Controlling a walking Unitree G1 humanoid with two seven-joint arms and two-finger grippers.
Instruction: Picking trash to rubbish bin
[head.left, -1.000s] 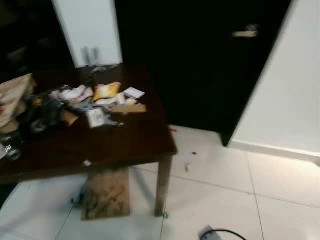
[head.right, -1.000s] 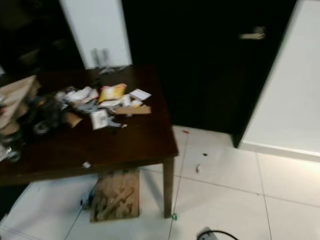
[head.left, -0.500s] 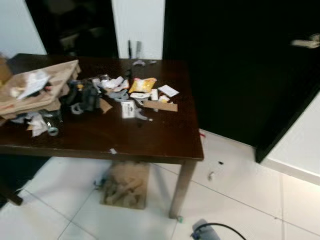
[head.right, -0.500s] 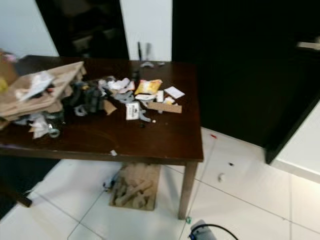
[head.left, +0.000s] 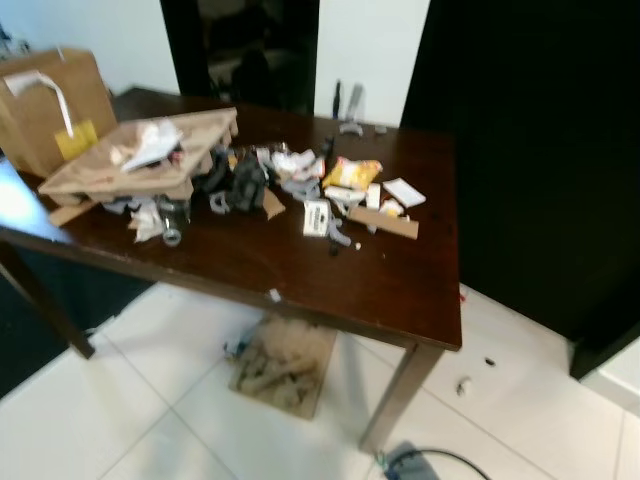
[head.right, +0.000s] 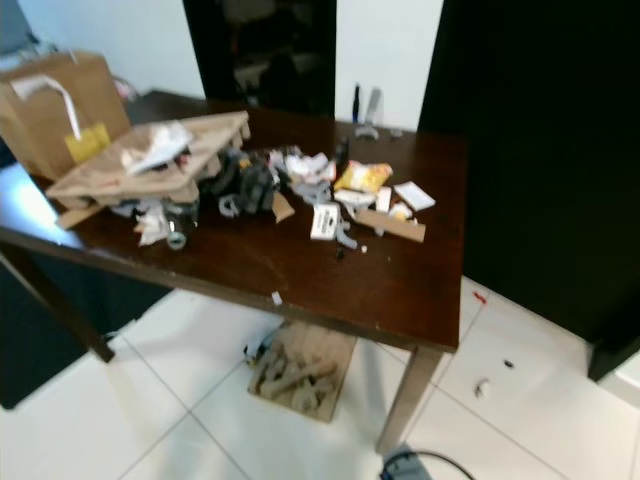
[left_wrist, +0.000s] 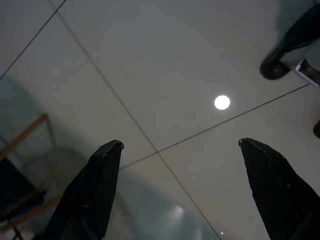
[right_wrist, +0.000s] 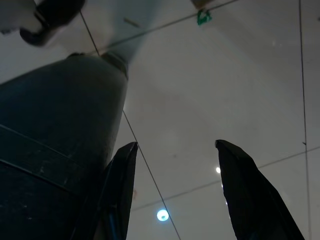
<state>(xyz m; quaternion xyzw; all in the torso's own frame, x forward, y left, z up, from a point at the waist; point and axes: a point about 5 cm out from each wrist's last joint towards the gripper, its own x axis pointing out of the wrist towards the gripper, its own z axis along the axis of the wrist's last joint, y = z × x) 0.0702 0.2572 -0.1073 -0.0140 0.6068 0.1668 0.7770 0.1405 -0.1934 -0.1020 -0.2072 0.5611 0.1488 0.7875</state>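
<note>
Evidently at the outset: trash (head.left: 330, 195) heaped mid-table (head.left: 400, 290), none collected, no bin sighted. Left pincer (left_wrist: 180, 145) and right pincer (right_wrist: 172, 145) both spread wide, holding nothing, hanging over tiled floor (left_wrist: 150, 60). Entire clearance outstanding.

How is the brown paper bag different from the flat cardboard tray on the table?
The brown paper bag stands upright; the cardboard tray lies flat and tilted on the clutter. The bag has a white handle and a yellow tag; the tray carries crumpled white paper. Both are brown and sit at the robot's left on the table.
</note>
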